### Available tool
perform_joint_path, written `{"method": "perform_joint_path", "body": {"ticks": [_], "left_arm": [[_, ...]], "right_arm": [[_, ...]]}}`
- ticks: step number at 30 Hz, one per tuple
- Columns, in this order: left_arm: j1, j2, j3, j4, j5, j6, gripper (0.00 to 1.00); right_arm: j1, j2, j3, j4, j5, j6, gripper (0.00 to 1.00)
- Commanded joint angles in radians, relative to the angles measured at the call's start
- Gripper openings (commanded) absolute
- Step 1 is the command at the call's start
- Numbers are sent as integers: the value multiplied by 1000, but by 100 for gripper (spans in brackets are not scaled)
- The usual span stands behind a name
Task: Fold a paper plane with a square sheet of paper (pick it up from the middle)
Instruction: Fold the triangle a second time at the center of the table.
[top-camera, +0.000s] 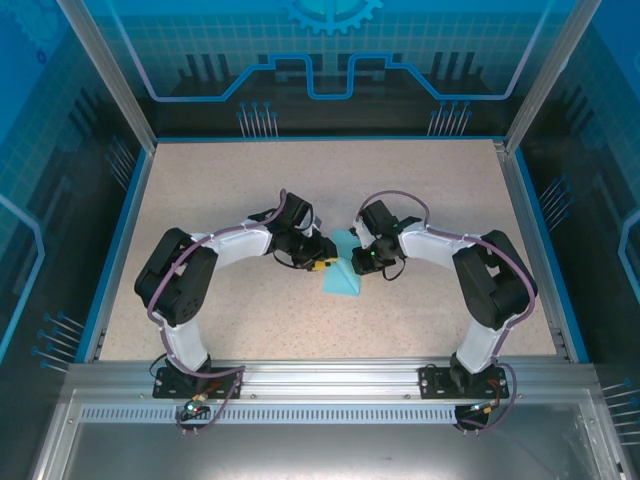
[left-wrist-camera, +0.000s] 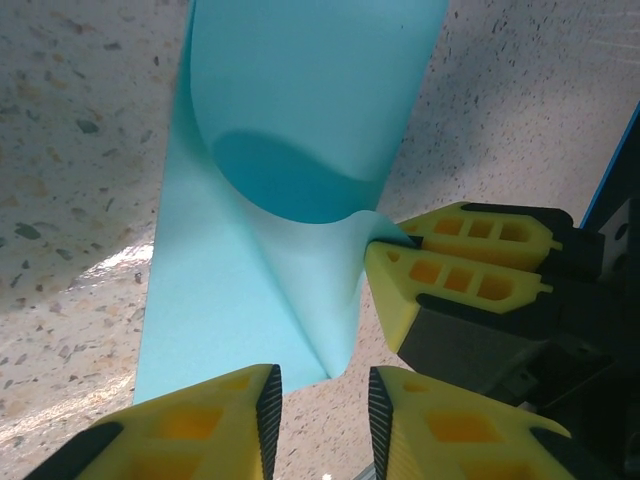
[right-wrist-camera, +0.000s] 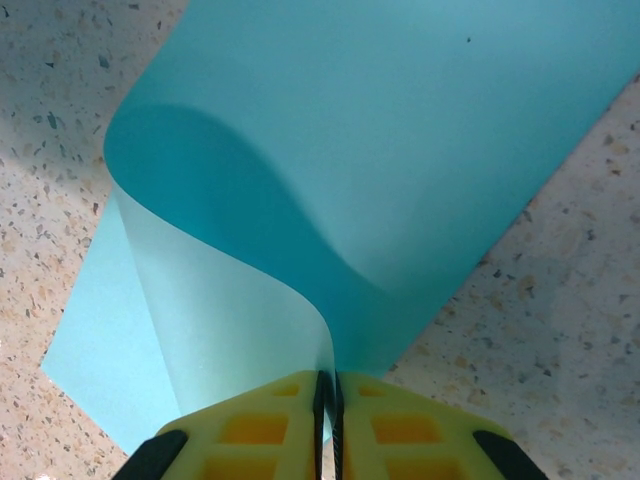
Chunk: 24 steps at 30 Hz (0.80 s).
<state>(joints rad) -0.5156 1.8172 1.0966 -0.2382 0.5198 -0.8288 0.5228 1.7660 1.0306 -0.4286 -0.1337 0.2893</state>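
Top external view: the paper (top-camera: 343, 278) sits at mid-frame on the worktop (top-camera: 250, 180). The left gripper (top-camera: 321, 264) is at its left edge and the right gripper (top-camera: 355, 261) at its right. The jaws are too small to read here.

Left wrist view: the paper fills the upper middle, one layer flat on the worktop and another curling up over it in a soft roll. The left gripper's jaws stand a little apart at the bottom edge. The paper's lower corner hangs just above the gap, and nothing is pinched. At right centre the right gripper has the paper's edge between its jaws.

Right wrist view: the jaws at bottom centre are nearly closed around the paper's edge, and the paper bows up and away toward the upper right.

Judging by the curl, the paper is light and somewhat springy. It will likely slide easily on the worktop and crease for good if squeezed mid-span. A hold belongs on an edge or corner, shallow and square.
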Motion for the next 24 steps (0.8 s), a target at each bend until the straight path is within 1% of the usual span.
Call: {"method": "perform_joint_path", "body": {"ticks": [1, 5, 12, 24], "left_arm": [[-6, 12, -14, 45, 22, -38, 29], [-8, 20, -28, 96, 44, -77, 24], [-10, 40, -65, 216, 75, -164, 19], [-28, 88, -65, 294, 86, -217, 16]], "right_arm": [[3, 13, 10, -8, 5, 14, 13], [4, 18, 8, -9, 16, 18, 13], [5, 24, 4, -4, 20, 22, 13], [4, 30, 2, 0, 24, 23, 13]]}}
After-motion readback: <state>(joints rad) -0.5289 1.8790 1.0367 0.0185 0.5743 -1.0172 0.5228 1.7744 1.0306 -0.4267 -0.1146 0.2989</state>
